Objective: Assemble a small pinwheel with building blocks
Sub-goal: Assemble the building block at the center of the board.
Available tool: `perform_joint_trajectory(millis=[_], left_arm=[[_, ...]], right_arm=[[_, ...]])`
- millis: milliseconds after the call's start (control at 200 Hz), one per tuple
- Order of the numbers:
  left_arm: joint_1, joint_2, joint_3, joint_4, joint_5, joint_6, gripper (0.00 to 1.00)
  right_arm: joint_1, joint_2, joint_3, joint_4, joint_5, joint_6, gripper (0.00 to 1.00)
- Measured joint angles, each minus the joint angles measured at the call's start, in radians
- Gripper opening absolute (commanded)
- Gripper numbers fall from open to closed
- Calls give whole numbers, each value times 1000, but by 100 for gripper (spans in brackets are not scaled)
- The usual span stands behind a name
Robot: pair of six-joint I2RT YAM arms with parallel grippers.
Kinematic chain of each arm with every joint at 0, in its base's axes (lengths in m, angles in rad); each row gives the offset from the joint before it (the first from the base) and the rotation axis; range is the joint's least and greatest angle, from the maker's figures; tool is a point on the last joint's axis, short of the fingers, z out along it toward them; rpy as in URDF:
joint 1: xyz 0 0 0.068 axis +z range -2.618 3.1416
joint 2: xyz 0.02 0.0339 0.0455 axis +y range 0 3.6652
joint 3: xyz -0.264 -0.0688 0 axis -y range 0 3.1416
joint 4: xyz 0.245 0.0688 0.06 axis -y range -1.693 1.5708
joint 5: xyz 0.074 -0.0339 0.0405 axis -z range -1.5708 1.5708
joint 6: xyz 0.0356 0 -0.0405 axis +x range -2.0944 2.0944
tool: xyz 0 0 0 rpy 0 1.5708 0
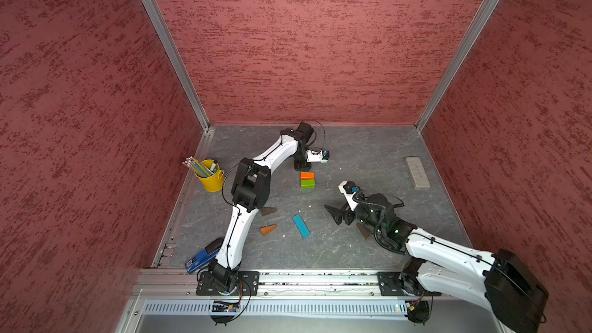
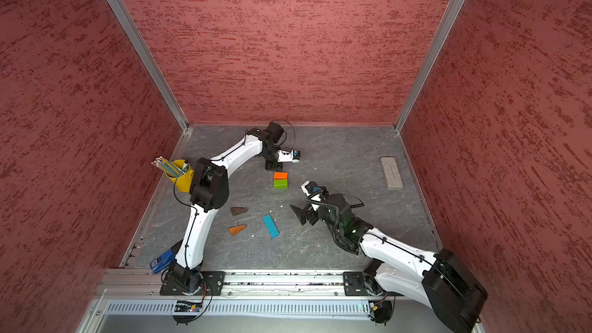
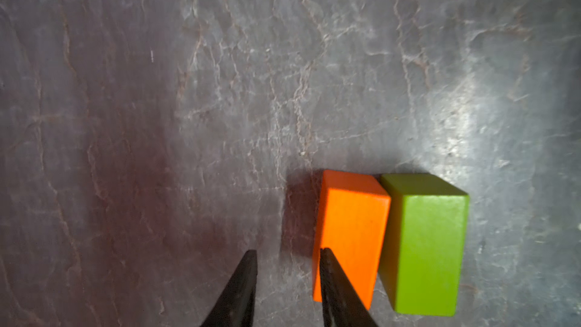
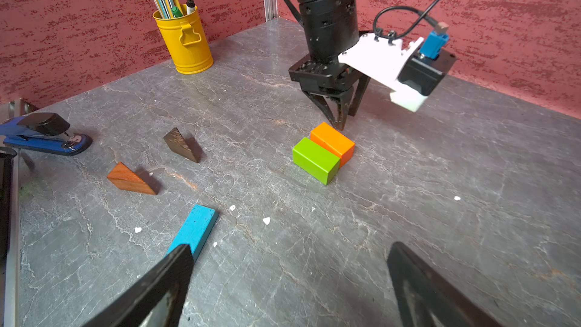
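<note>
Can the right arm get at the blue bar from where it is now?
Probably yes. The right pincer is open and empty, close to the blue bar, which lies flat with nothing on it. The orange wedge lies apart from it, and the left pincer is away by the orange block.

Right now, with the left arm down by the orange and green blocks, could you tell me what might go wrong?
One finger of the left gripper sits at the end of the orange block; a nudge could skew it away from the green block.
The right gripper, open, hangs near the blue bar and could knock it.
A brown wedge lies partly under the right arm; a sweep might drag it.
</note>
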Motion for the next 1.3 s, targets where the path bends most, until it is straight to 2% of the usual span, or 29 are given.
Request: perform_joint_trajectory(millis=[356,1298], left_arm=[[1,0,-39,57,-28,-3,35],[-16,0,-57,35,-21,7,35]], right_arm=[[0,4,0,0,0,0,99],[0,13,0,1,0,0,99]])
